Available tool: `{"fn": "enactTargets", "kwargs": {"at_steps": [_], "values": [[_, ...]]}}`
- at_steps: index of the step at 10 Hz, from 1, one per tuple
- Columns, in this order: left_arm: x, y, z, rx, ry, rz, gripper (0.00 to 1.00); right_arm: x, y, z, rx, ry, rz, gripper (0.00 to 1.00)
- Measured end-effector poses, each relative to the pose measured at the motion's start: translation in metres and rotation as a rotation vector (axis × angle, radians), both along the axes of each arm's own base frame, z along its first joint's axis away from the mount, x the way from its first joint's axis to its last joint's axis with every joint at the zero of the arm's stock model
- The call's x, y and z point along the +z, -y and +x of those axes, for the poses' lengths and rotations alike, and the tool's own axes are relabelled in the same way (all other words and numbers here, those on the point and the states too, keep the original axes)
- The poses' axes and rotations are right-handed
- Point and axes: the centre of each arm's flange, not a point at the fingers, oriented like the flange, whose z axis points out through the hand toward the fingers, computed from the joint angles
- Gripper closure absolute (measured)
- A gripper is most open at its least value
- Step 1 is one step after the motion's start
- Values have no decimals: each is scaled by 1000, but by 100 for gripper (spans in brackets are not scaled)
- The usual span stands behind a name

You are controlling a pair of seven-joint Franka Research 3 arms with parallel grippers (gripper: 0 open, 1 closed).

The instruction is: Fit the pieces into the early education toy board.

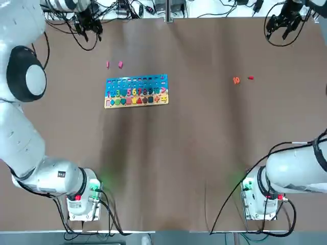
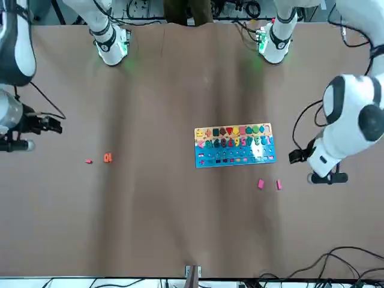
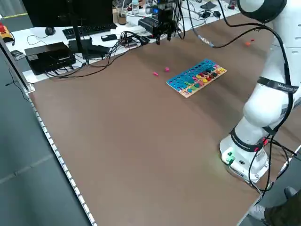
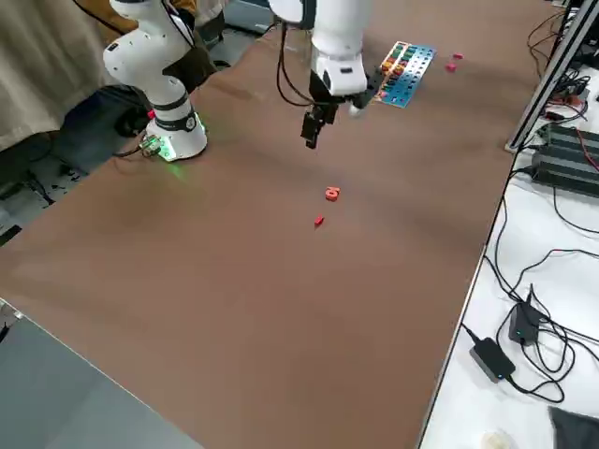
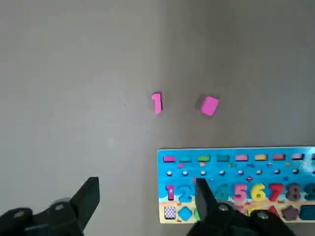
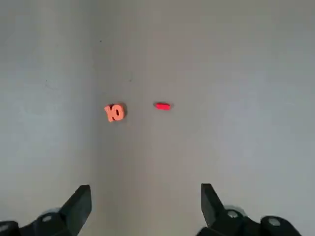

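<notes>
The toy board (image 1: 136, 91) lies flat left of the table's centre, blue on top with coloured numbers and shapes; it also shows as board (image 2: 235, 145) and board (image 5: 236, 184). Two pink pieces, a digit (image 5: 157, 103) and a square (image 5: 209, 105), rest just beyond its far edge. An orange piece (image 1: 236, 80) and a red piece (image 1: 251, 77) lie far to the right, seen again as orange piece (image 6: 114, 112) and red piece (image 6: 162, 106). My left gripper (image 1: 90, 26) hangs open high at the far left corner. My right gripper (image 1: 284, 23) hangs open high at the far right corner.
The brown table (image 1: 179, 163) stretches bare between the arm bases. Cables, a keyboard and black boxes (image 3: 51, 56) crowd the white bench beyond the far edge. More cables and a power brick (image 4: 491, 355) lie on the bench towards its right end.
</notes>
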Motion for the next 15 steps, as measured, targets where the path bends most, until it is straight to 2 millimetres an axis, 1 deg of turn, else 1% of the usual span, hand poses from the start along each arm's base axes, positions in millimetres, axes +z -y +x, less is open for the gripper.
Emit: {"fn": "enactTargets", "kwargs": {"at_steps": [1,3,4,5,7,8,9,11,13,15], "values": [[-22,-5,-9,7,-15,2,22,-12,-3,5,2,-4,7,2],[-54,-11,-35,13,-37,5,51,-36,-8,15,8,16,12,2],[-68,-12,-49,14,-43,6,67,-51,-13,17,17,22,12,2],[-84,-13,-63,14,-43,6,78,-60,-18,16,25,25,12,2],[-121,-15,-89,14,-19,4,85,-67,-35,18,51,51,10,1],[-137,-16,-101,14,-12,3,90,-76,-41,17,60,74,9,1],[-147,-17,-110,14,-15,4,99,-90,-45,14,60,94,14,2],[-157,-18,-117,14,-32,5,99,-122,-53,2,30,120,55,2],[-171,-18,-122,14,-59,7,99,-147,-58,-10,22,142,60,3],[-187,-18,-126,14,-90,10,99,-168,-65,-18,32,129,59,4]]}}
